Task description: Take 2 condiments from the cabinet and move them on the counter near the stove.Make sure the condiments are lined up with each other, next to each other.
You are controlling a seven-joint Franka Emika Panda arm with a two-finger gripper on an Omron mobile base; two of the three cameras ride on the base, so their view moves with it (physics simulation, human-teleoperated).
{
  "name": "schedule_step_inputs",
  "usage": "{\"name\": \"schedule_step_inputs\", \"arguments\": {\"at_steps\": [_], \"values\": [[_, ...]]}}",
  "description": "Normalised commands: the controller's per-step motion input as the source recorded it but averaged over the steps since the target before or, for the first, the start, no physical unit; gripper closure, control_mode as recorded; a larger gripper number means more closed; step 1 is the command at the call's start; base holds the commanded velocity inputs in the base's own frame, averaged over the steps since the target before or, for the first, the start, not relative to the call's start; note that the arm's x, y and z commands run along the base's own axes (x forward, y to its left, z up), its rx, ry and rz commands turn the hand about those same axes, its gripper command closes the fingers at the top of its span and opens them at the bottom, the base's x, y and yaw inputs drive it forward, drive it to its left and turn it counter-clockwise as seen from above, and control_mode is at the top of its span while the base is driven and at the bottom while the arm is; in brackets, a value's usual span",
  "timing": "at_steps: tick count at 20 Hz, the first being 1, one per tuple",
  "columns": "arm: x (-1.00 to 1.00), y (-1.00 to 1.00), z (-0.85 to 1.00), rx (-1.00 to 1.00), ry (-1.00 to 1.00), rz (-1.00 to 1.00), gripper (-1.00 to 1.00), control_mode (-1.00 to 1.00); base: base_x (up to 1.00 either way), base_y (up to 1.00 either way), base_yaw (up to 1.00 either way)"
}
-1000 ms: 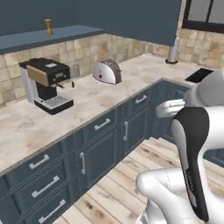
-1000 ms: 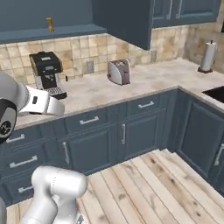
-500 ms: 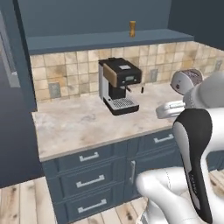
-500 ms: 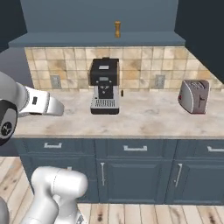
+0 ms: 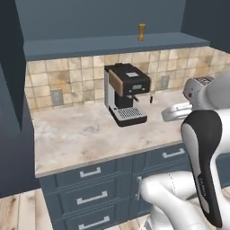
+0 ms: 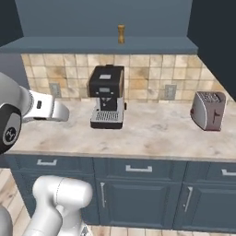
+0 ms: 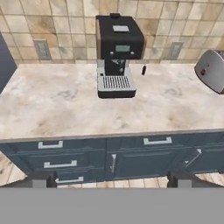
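The arm's tool (image 7: 109,181), jaws spread and empty, faces the bench (image 7: 57,105) and its coffee machine (image 7: 117,52); no condiments besides the grinder on the shelf, and no open cabinet, are in sight, so the search likely lies elsewhere.

**Desk and shelf, with what stands on them**

The beige marbled desk (image 6: 152,133) runs along the tiled wall over blue-grey drawers. A black espresso machine (image 6: 107,96) stands on it near the wall, and a silver toaster (image 6: 208,110) sits well apart to its right. Above, a blue-grey shelf (image 6: 69,44) carries 1 small brown wooden grinder (image 6: 121,34), upright.
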Motion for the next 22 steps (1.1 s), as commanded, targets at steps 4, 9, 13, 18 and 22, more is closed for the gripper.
{"name": "schedule_step_inputs", "arguments": {"at_steps": [4, 9, 13, 18, 22], "values": [[0.00, 0.00, 0.00, 0.00, 0.00, 0.00, -1.00, 1.00, 0.83, -0.14, 0.16], [0.00, 0.00, 0.00, 0.00, 0.00, 0.00, -1.00, 1.00, 1.00, -0.54, 0.31], [0.00, 0.00, 0.00, 0.00, 0.00, 0.00, -1.00, 1.00, 0.77, -0.73, 0.20], [0.00, 0.00, 0.00, 0.00, 0.00, 0.00, -1.00, 1.00, 0.42, -0.37, 0.06], [0.00, 0.00, 0.00, 0.00, 0.00, 0.00, -1.00, 1.00, 0.22, -0.19, -0.01]]}}
